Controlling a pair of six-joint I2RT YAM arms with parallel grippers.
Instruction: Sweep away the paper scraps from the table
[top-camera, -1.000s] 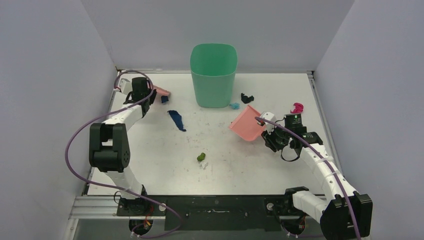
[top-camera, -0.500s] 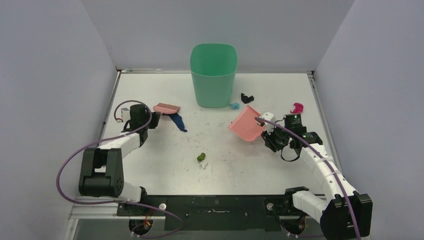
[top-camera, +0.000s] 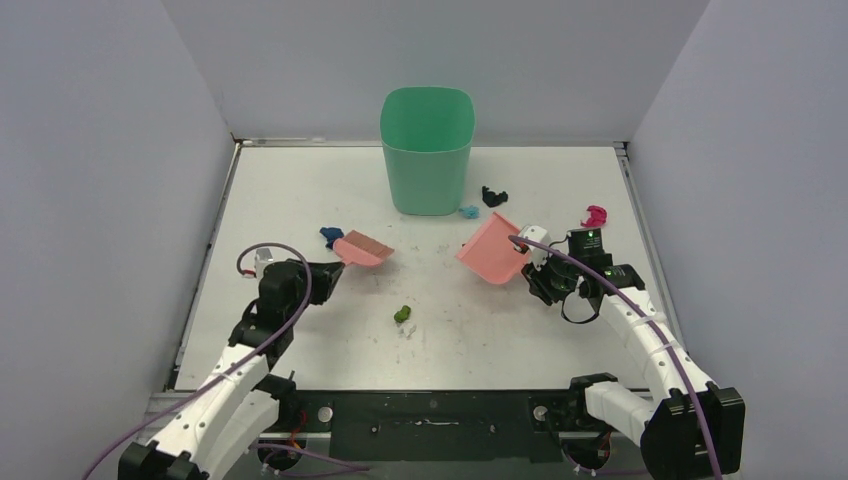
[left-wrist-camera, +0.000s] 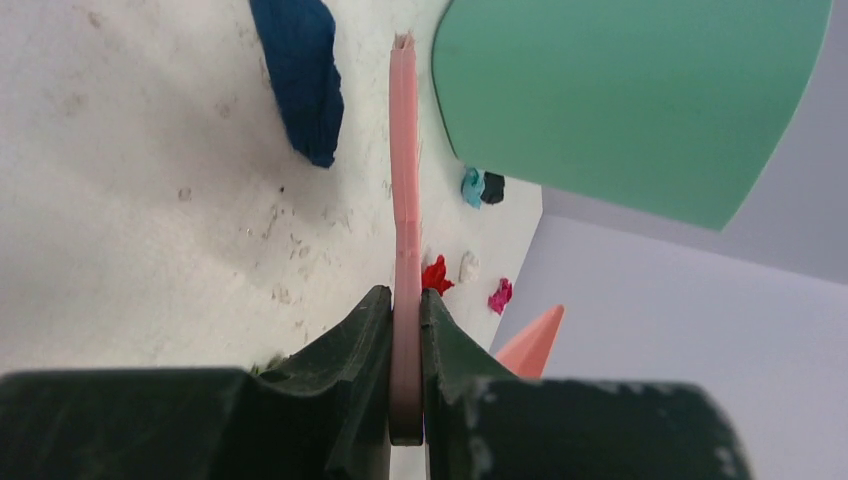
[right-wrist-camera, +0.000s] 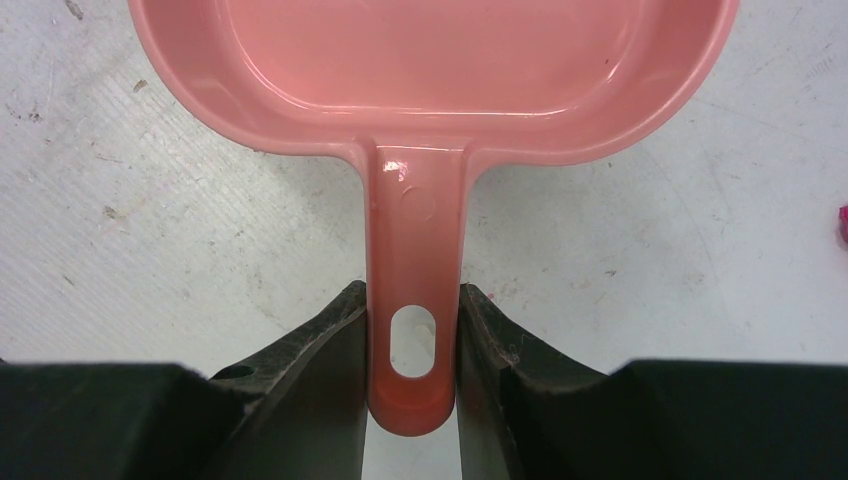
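My left gripper (top-camera: 327, 271) is shut on the handle of the pink hand brush (top-camera: 363, 248), seen edge-on in the left wrist view (left-wrist-camera: 404, 200). A dark blue scrap (top-camera: 330, 236) lies just left of the brush head (left-wrist-camera: 305, 80). A green scrap (top-camera: 402, 314) and a white bit (top-camera: 408, 328) lie mid-table (top-camera: 300, 180). Light blue (top-camera: 468, 211), black (top-camera: 493, 196) and magenta (top-camera: 595, 215) scraps lie at the back right. A red scrap (left-wrist-camera: 434, 275) shows only in the left wrist view. My right gripper (top-camera: 540, 266) is shut on the pink dustpan's handle (right-wrist-camera: 415, 260); the pan (top-camera: 493, 248) is tilted and empty.
A tall green bin (top-camera: 427, 150) stands at the back centre, close to the left of the light blue and black scraps. Grey walls close in the left, back and right sides. Metal rails run along the table edges.
My left arm has drawn back from the far left corner toward the near middle, carrying the brush rightward. The dark blue scrap lies stretched out, partly hidden by the brush in the top view. The right arm and dustpan have not moved.
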